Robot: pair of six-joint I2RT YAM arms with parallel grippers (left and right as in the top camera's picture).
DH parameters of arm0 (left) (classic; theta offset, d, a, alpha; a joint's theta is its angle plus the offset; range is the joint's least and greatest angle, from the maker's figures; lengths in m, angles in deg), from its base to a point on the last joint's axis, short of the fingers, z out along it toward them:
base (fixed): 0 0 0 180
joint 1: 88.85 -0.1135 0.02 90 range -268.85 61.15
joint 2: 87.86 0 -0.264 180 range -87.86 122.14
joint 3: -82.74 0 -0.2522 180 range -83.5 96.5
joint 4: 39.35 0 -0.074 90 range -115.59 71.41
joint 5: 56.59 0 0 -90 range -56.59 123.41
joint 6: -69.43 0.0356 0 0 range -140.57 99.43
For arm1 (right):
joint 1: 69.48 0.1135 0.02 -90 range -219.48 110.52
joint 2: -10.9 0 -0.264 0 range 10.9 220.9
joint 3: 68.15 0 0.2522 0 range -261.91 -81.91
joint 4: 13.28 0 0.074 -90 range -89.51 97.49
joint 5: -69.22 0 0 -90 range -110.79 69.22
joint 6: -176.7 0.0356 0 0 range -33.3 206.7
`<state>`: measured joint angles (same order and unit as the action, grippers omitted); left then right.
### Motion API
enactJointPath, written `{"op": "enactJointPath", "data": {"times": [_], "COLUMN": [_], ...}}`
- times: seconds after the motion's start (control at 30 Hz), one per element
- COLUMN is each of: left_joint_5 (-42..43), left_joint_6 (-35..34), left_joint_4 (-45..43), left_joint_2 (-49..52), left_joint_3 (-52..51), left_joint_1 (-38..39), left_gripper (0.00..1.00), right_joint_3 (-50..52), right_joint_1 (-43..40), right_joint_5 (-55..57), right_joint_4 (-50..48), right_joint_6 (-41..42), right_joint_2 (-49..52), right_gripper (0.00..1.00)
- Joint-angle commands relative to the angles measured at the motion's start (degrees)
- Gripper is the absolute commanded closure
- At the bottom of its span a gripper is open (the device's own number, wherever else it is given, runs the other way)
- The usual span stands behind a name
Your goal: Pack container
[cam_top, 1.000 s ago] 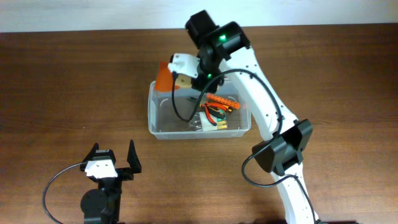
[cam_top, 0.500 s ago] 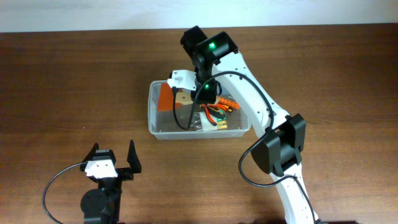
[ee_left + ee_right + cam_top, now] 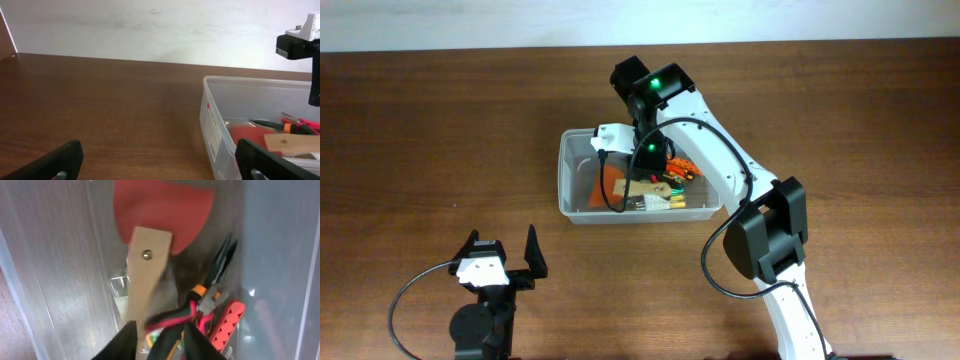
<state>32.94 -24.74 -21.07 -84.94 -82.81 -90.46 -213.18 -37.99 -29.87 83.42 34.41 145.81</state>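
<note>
Right gripper [image 3: 157, 342] inside the translucent clear plastic rectangular bin [image 3: 561, 180], over a red-bladed wooden-handled scraper [image 3: 145, 265], grasp unclear; white sticker [image 3: 212, 120] unreadable; left gripper [image 3: 501, 250] spread wide.

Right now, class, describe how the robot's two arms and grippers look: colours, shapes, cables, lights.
Right arm: white links, black joint housings, two green lights, a black cable looping alongside. Left gripper: two black fingers on a white block, black round base, black cable curling behind.
</note>
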Motion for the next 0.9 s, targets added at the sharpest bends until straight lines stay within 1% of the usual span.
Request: {"op": "enactJointPath", "data": {"times": [0.0,0.07,0.1,0.17,0.27,0.33,0.43,0.57,0.63,0.73,0.77,0.87], "left_joint_5": [-0.4,-0.4,-0.4,-0.4,-0.4,-0.4,-0.4,-0.4,-0.4,-0.4,-0.4,-0.4], "left_joint_6": [-0.1,-0.1,-0.1,-0.1,-0.1,-0.1,-0.1,-0.1,-0.1,-0.1,-0.1,-0.1], "left_joint_4": [0.3,0.3,0.3,0.3,0.3,0.3,0.3,0.3,0.3,0.3,0.3,0.3], "left_joint_2": [0.1,0.1,0.1,0.1,0.1,0.1,0.1,0.1,0.1,0.1,0.1,0.1], "left_joint_3": [-0.2,-0.2,-0.2,-0.2,-0.2,-0.2,-0.2,-0.2,-0.2,-0.2,-0.2,-0.2], "left_joint_1": [0.2,0.2,0.2,0.2,0.2,0.2,0.2,0.2,0.2,0.2,0.2,0.2], "left_gripper": [0.01,0.01,0.01,0.01,0.01,0.01,0.01,0.01,0.01,0.01,0.01,0.01], "right_joint_3": [0.4,0.3,0.3,-0.6,-4.4,-8.4,-15.1,-24.0,-27.8,-31.4,-32.3,-33.2], "right_joint_1": [0.0,0.0,0.0,0.0,0.0,-0.1,-0.3,-1.7,-3.2,-6.3,-7.9,-12.5], "right_joint_5": [-1.1,-1.0,-1.0,-0.8,-0.1,2.4,9.0,16.9,20.5,21.8,21.8,21.8], "right_joint_4": [-0.1,0.0,0.0,0.3,1.0,1.1,1.9,5.3,6.8,9.7,11.1,14.4], "right_joint_6": [-0.4,-0.4,-0.4,0.1,3.6,6.9,11.7,16.1,20.7,26.8,30.0,36.6], "right_joint_2": [-2.4,-2.4,-2.5,-2.6,-3.1,-3.7,-4.7,-7.6,-9.8,-13.8,-15.6,-20.9], "right_gripper": [0.58,0.48,0.39,0.24,0.01,0.01,0.01,0.01,0.01,0.01,0.01,0.01]}}
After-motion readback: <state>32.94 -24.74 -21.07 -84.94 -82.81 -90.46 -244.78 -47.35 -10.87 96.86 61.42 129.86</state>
